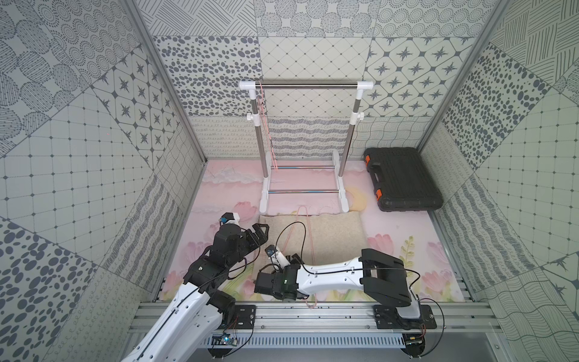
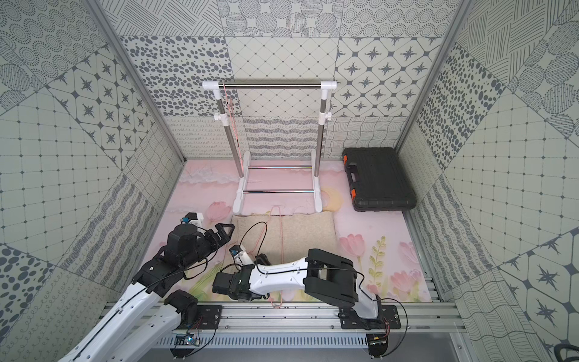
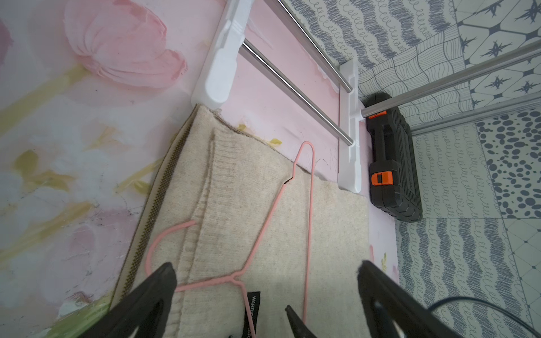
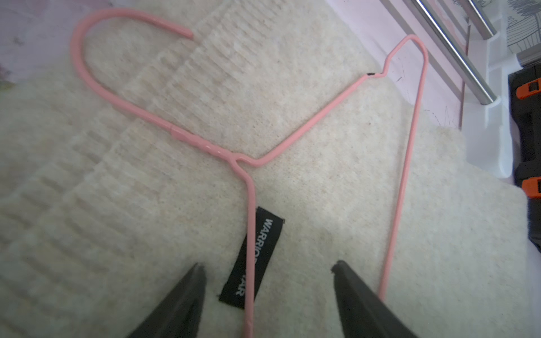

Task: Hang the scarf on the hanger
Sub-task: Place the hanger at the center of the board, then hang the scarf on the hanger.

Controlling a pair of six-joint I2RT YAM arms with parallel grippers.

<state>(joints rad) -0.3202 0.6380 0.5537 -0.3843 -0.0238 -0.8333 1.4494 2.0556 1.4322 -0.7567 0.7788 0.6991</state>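
Observation:
The beige knitted scarf (image 1: 332,232) lies flat on the table in front of the rack, and shows in both top views. A pink wire hanger (image 4: 304,126) lies on top of it, with its hook toward the scarf's ribbed end. My right gripper (image 4: 268,267) is open just above the scarf. One arm of the hanger and a black label (image 4: 266,234) lie between its jaws, ungripped. My left gripper (image 3: 266,269) is wide open with nothing in it, over the scarf's left edge beside the hook (image 3: 155,245).
A white and steel clothes rack (image 1: 308,85) stands behind the scarf, with a second pink hanger (image 1: 261,103) on its left end. A black tool case (image 1: 404,178) lies at the back right. Patterned walls close in three sides.

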